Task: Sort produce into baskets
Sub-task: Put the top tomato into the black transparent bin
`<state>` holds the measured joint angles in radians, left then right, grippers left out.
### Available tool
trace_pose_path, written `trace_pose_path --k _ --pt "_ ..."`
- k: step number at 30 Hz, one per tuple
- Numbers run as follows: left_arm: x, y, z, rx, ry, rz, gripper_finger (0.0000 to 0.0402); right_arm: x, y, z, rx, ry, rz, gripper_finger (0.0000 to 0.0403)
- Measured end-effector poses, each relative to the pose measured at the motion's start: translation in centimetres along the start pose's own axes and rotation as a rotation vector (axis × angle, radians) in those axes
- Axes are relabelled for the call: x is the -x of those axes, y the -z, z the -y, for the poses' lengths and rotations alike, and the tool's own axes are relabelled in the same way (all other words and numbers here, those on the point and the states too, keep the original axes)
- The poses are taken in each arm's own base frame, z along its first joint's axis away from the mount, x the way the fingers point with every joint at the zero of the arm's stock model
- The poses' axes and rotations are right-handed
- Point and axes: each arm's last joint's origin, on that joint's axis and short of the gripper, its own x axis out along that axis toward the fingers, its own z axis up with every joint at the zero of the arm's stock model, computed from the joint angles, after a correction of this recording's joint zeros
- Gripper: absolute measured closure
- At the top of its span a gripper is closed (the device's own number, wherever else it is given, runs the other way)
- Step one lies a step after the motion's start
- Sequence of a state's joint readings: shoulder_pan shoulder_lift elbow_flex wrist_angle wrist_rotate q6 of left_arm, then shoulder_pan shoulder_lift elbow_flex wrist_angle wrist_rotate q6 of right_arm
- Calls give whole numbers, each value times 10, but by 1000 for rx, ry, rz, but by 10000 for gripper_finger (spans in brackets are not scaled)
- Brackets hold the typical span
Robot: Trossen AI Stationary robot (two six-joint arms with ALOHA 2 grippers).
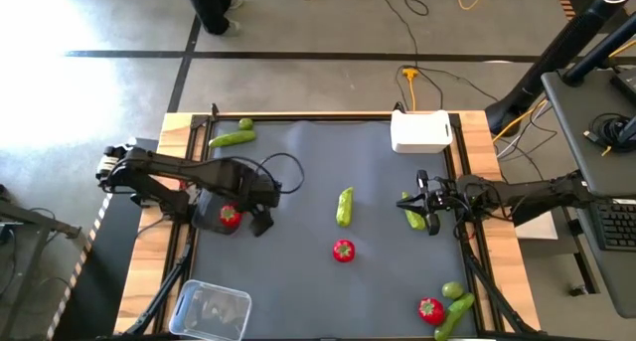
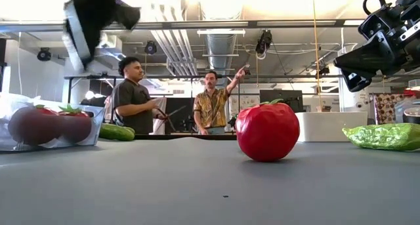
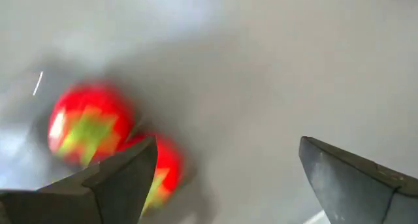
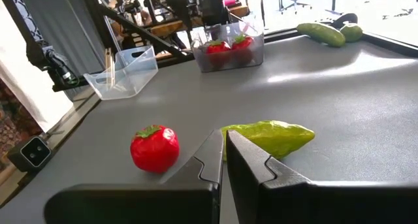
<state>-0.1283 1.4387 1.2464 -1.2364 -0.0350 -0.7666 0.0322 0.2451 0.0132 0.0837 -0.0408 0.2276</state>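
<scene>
Left gripper [image 1: 260, 220] spread, empty | right gripper [image 4: 223, 160] pressed together | loose red tomato [image 1: 343, 250]: probably light, rigid, rolls; pinch across middle.

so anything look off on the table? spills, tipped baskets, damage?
Nothing spilled or damaged. The clear tub sits askew at the mat's near-left corner, partly off the mat. Two red tomatoes sit in a small clear tray; the rest of the produce lies loose.

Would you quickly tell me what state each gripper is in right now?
Left gripper: open, holding nothing, above two red pieces in a container.
Right gripper: closed, empty.
</scene>
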Motion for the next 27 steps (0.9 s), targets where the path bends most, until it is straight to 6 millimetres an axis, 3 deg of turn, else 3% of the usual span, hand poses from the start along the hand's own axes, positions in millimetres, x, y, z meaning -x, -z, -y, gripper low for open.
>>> trace_pose_path --k 6,13,20,27 --pt "19 -9 48 -184 250 363 47 0 0 0 0 0 0 390" --pt "19 17 100 -436 471 569 47 0 0 0 0 0 0 390" --pt "-13 38 134 -535 420 591 47 0 0 0 0 0 0 390" --pt "-61 34 153 -593 337 522 47 0 0 0 0 0 0 390"
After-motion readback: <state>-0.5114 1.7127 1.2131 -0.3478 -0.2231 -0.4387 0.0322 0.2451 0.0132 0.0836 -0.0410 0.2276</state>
